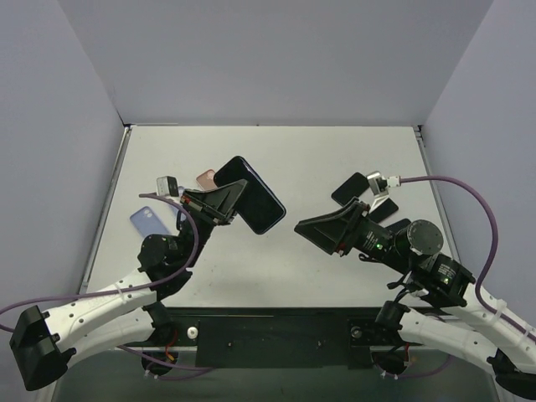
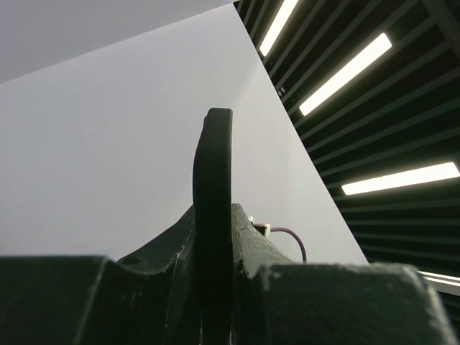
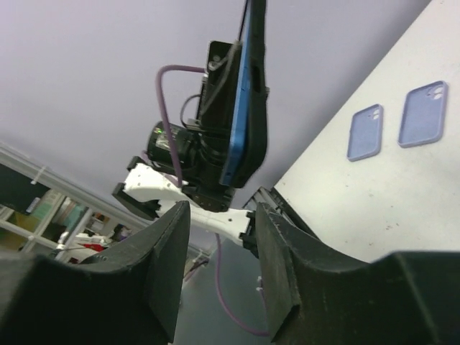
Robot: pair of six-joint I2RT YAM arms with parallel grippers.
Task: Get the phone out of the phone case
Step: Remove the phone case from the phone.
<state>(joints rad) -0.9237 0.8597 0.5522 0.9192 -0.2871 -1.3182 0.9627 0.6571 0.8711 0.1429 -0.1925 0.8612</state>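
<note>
My left gripper (image 1: 219,203) is shut on the phone in its dark blue case (image 1: 251,197) and holds it up above the table, left of centre. In the left wrist view the phone (image 2: 213,151) stands edge-on between the fingers (image 2: 248,233). In the right wrist view the phone (image 3: 244,93) hangs ahead with its blue case edge showing, clamped by the left gripper. My right gripper (image 1: 306,228) is open and empty, a short way right of the phone and pointing at it. Its jaws (image 3: 219,266) stand apart with nothing between them.
A lilac case (image 1: 147,221) and a pink case (image 1: 206,177) lie on the table at the left. Several black phones or cases (image 1: 350,188) lie at the right, partly under my right arm. Two lilac cases (image 3: 365,132) (image 3: 422,113) show in the right wrist view.
</note>
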